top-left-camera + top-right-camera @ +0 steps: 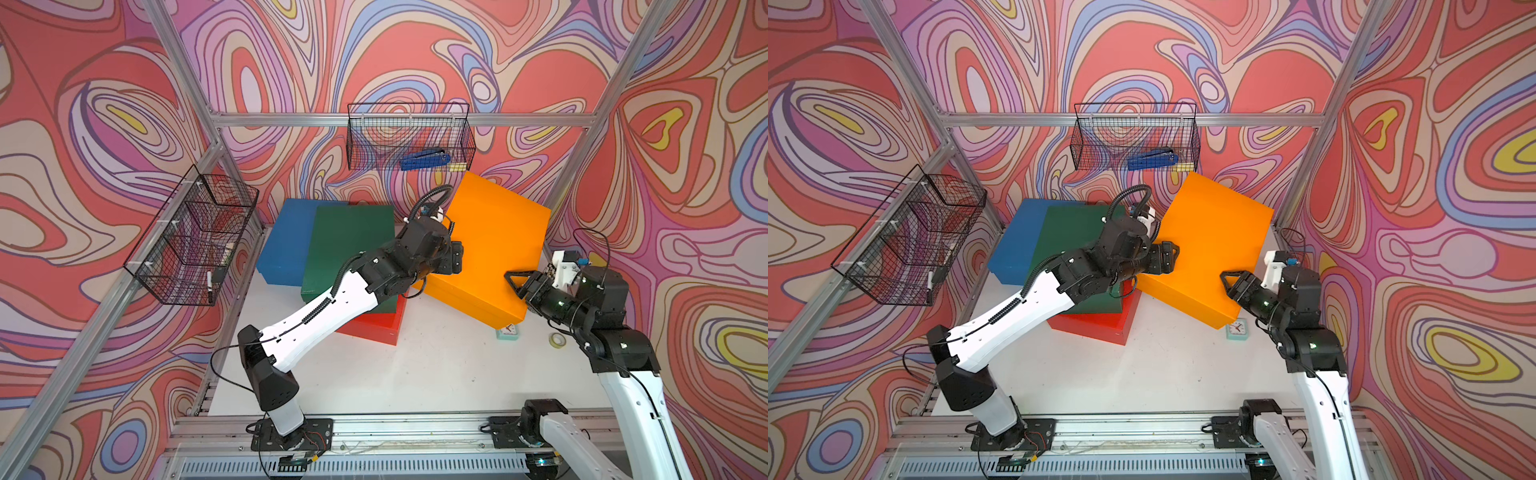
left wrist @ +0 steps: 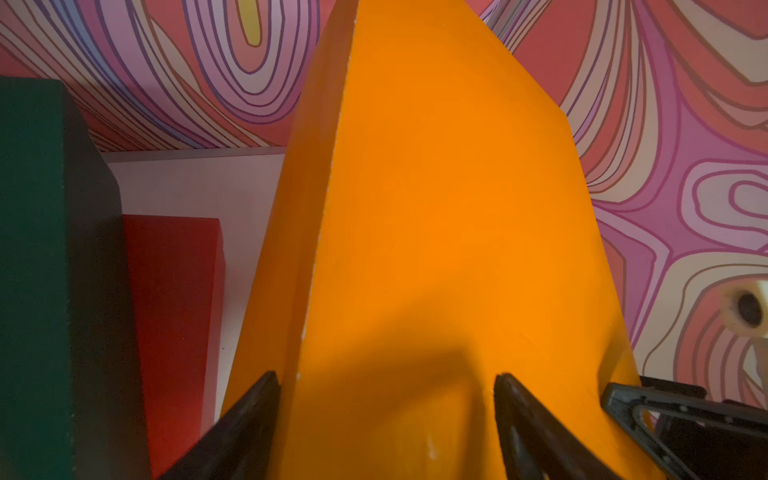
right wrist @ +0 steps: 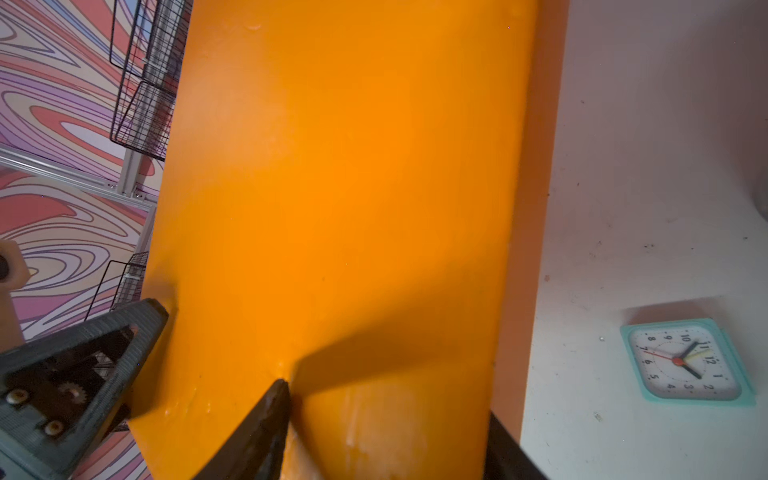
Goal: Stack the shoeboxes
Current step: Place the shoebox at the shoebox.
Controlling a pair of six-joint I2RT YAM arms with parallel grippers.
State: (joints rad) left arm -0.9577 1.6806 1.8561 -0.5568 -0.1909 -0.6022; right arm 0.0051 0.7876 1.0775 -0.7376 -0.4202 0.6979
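The orange shoebox point(image 1: 486, 245) hangs tilted above the table at the right, held between both arms. My left gripper point(image 1: 455, 259) clamps its left long edge, jaws wide, one finger on the lid point(image 2: 415, 208) and one on the side wall. My right gripper point(image 1: 515, 286) grips the opposite edge near the front corner, one fingertip point(image 3: 280, 388) denting the lid point(image 3: 353, 187). The dark green shoebox point(image 1: 349, 245) lies askew on the red shoebox point(image 1: 374, 328). The blue shoebox point(image 1: 286, 241) stands on the table behind them at the left.
A small teal clock point(image 1: 509, 332) and a tape roll point(image 1: 558, 340) lie on the table under the orange box's front corner. A wire basket point(image 1: 457, 137) with a blue stapler point(image 1: 424, 160) hangs on the back wall. Another basket point(image 1: 191, 237) hangs on the left frame.
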